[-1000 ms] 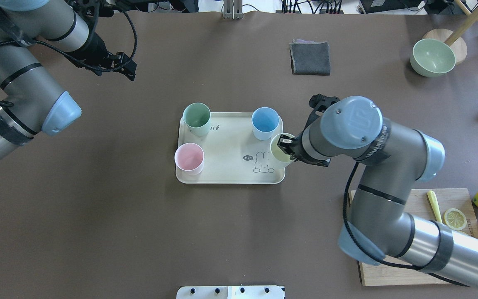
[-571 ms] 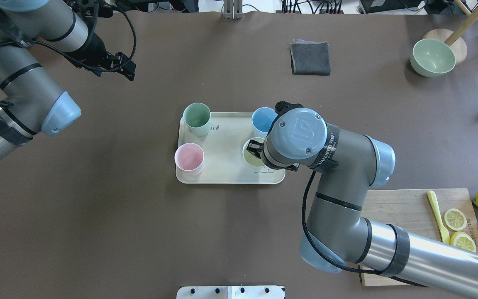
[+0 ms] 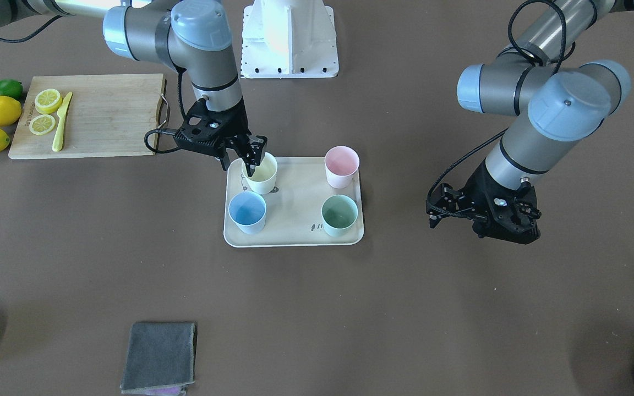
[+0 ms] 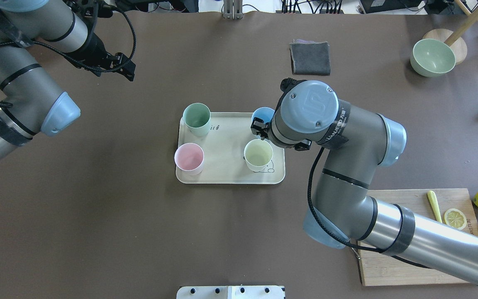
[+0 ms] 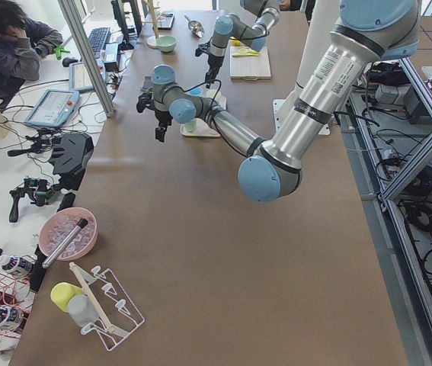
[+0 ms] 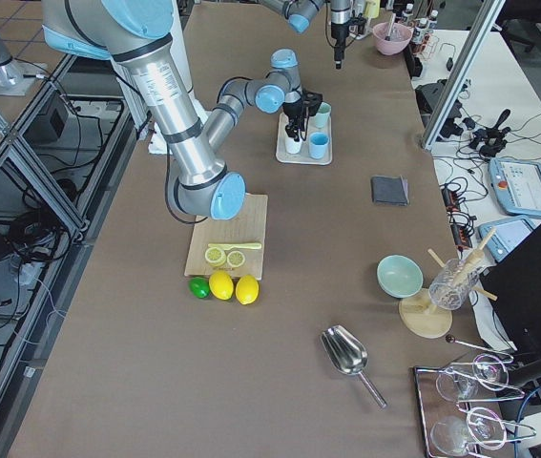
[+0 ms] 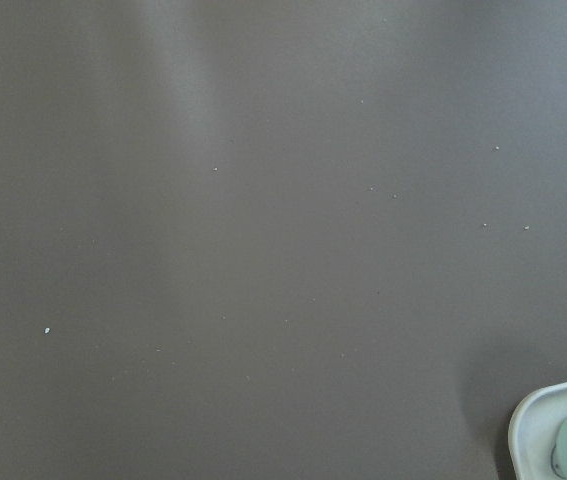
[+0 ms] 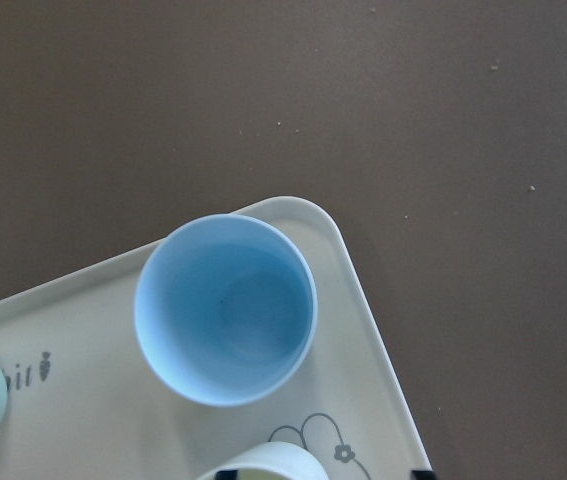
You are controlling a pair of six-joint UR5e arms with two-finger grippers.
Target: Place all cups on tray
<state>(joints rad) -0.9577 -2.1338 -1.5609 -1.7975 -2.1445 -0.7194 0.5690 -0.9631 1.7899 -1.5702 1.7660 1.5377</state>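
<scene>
The brown table (image 4: 98,216) fills the overhead view, the tray (image 4: 222,145) at its centre. There the right gripper (image 3: 242,159) gapes, empty, at the rim of the yellow cup (image 4: 258,155); its arm half-hides the blue cup (image 4: 260,113). The left gripper (image 3: 482,217) stands wide open.

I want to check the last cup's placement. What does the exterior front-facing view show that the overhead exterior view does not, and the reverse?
Only the front-facing view shows the right pincer with fingers open over the yellow cup's rim, and the whole blue cup. Only the overhead view shows the whole green bowl; there the right arm hides most of the pincer and part of the blue cup. Both show all four cups upright on the tray, and the grey cloth.
</scene>
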